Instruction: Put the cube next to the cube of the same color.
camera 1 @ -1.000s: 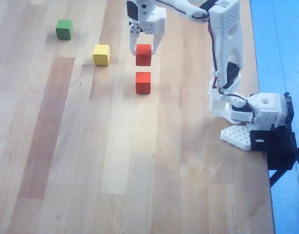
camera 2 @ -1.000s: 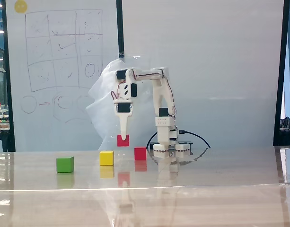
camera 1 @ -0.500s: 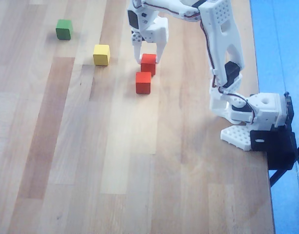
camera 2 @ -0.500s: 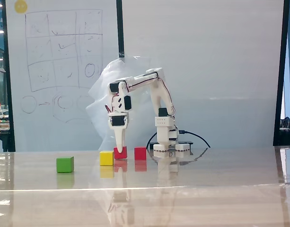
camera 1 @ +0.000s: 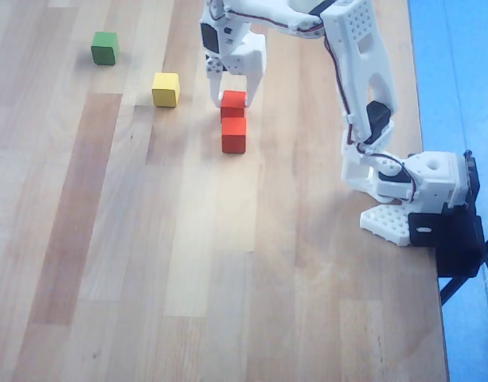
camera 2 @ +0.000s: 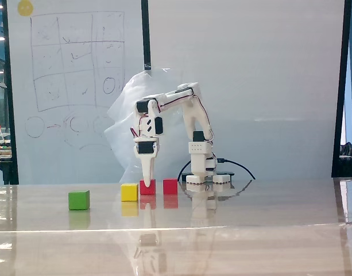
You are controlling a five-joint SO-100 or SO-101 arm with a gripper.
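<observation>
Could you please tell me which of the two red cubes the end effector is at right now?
The red cube farther from the arm's base in the overhead view; the end effector straddles it, while the other red cube sits free beside it.

In the overhead view the wooden table is evenly and brightly lit, with a paler washed-out band running down its middle and only soft, short shadows under the arm and beside the cubes; the picture is slightly soft but undistorted. In the fixed view the table is glossy and mirrors the arm and cubes, with a thin bright streak of glare across its near part, while the whiteboard behind is hazy and somewhat dim.
</observation>
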